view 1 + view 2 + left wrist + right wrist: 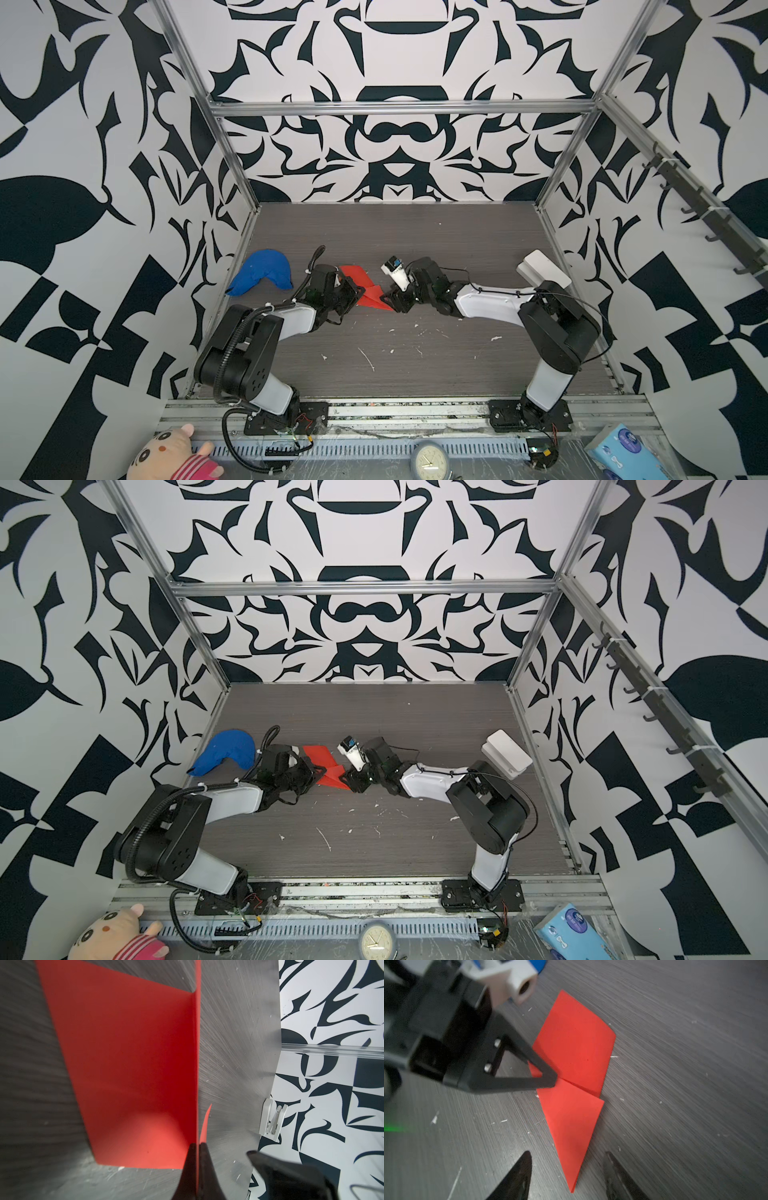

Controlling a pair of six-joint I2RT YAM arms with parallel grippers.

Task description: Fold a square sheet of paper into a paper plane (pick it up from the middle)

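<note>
In a top view, your left tool (pixel 356 293) meets the sheet of paper (pixel 355 277) at its middle. That fits the instruction to lift it from the middle. The right tool (pixel 387 300) is at the sheet's nearer, pointed end. The paper lies mid-desk (pixel 415 365), well apart from the blue cloth (pixel 259 272) and the white box (pixel 540 268). Both wrists cover the contact points, so neither grip can be read from here.

In the left wrist view, the left tool's fingers (pixel 192 1159) are pressed together, with a thin red edge running up from between them. The tool is shut on a raised ridge of the paper. I judge this to be the centre crease, pinched so the sheet can come up without sliding. One broad flap (pixel 135 1064) spreads flat to the side. The other side shows only as a sliver, and the frame cuts off the far end.

In the right wrist view, the right tool (pixel 569 1169) stands wide open and holds nothing. Its fingers flank the paper's narrow tip, probably to take that end or steady it. The left tool's finger (pixel 550 1081) lands where two flaps meet. Blur softens the edges, so you cannot tell whether the right fingertips touch the desk, nor how many layers lie under the flaps.
</note>
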